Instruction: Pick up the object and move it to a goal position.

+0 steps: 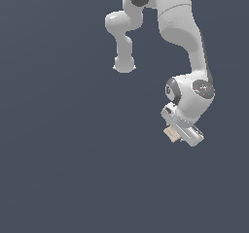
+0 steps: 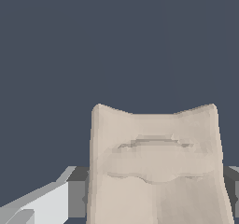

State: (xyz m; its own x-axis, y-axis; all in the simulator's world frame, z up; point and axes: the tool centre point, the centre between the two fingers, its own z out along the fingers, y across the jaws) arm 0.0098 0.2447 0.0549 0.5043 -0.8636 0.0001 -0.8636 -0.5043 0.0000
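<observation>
The object [image 1: 170, 134] is a tiny beige-tan blocky piece with a notched outline. It sits at the tip of my white gripper [image 1: 176, 132], below the arm's wrist on the exterior view's right. In the wrist view the object [image 2: 154, 148] fills the lower middle of the picture, with two raised corners and a notch between them. It lies between my gripper's [image 2: 154, 192] grey fingers [image 2: 77, 190], which stand close against its sides. The gripper is shut on the object. The object's lower part is cut off by the frame edge.
The white arm [image 1: 182, 28] reaches down from the top of the exterior view, with its base link [image 1: 124, 64] behind. All around is a plain dark blue-grey surface [image 1: 58, 154] with no other objects in view.
</observation>
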